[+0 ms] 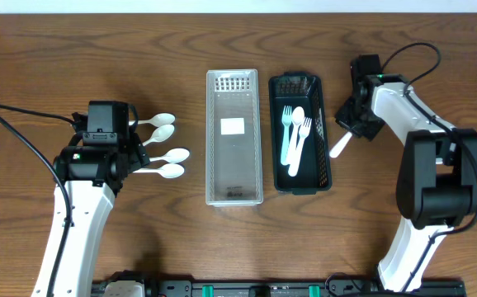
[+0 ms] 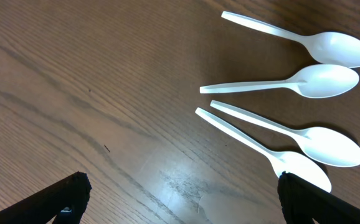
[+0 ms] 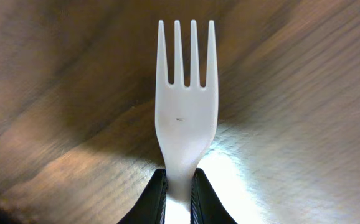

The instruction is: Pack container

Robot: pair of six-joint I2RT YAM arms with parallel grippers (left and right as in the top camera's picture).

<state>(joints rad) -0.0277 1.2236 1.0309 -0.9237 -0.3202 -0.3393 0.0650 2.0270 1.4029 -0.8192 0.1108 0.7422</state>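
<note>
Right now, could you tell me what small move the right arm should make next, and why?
Probably swing the right pincer left over the black basket: it is shut on a white fork outside the basket's right wall, and other forks lie inside.

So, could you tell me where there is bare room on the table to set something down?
Bare table: the strip on the robot's side of the clear container and black basket; beyond the spoons. Crowded: the gaps beside the clear container, and around the fork in the right gripper.

White fork [image 3: 186, 112] in right hand [image 3: 179, 182], four white spoons [image 2: 317, 81] side by side; black basket [image 1: 328, 165] beside clear bin [image 1: 210, 148]
</note>
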